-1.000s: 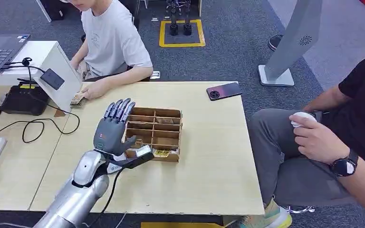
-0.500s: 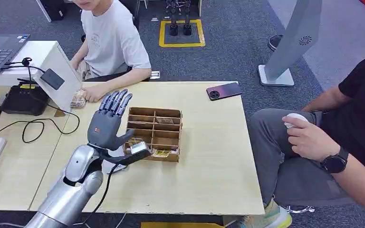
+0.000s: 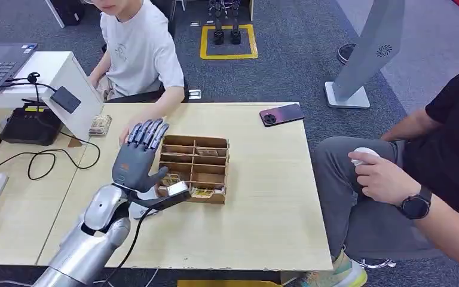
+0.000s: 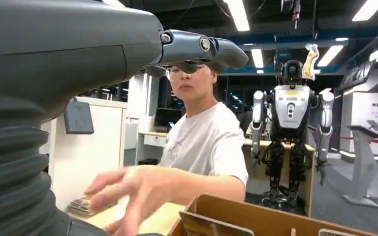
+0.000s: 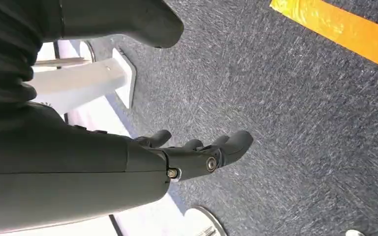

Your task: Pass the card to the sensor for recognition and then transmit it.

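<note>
Our left hand [image 3: 136, 160] hovers released beside the card box [image 3: 194, 167]; we should descend onto a card [image 3: 203, 193] (right hand [image 5: 197, 152] idle, released).

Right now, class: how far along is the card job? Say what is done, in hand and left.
Done: unclear from these pictures. In hand: the left hand hovers open beside the wooden card box with no visible card, near the person's hand. Left: grasp a card, present it to the dark sensor, then pass it on.
</note>
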Tool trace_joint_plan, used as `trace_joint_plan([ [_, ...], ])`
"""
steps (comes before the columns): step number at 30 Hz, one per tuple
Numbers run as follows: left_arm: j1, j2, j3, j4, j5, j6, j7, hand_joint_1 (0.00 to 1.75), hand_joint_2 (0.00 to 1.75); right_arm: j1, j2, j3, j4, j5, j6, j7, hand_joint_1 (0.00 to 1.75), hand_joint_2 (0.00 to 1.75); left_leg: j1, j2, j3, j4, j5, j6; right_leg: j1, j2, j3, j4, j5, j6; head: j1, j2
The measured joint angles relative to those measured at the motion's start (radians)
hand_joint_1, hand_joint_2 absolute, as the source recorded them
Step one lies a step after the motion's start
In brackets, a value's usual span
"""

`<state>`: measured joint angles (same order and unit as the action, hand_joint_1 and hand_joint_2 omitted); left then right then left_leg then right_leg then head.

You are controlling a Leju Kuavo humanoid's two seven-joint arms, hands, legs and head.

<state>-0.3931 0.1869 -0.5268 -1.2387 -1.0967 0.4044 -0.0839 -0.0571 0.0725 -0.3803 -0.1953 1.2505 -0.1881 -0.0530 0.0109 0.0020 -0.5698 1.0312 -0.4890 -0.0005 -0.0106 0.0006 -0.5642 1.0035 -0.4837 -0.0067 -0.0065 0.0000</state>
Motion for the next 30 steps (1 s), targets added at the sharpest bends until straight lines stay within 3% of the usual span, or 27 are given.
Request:
trace_joint_plan([
  [30, -0.001, -0.008, 0.000, 0.029, 0.014, -0.008, 0.014, 0.00, 1.75, 0.000, 0.000, 0.000, 0.000, 0.014, 0.009, -0.003, 0.00, 1.75, 0.000, 0.000, 0.000, 0.000, 0.000, 0.000, 0.000, 0.000, 0.000, 0.000, 0.000, 0.000, 0.000, 0.000],
])
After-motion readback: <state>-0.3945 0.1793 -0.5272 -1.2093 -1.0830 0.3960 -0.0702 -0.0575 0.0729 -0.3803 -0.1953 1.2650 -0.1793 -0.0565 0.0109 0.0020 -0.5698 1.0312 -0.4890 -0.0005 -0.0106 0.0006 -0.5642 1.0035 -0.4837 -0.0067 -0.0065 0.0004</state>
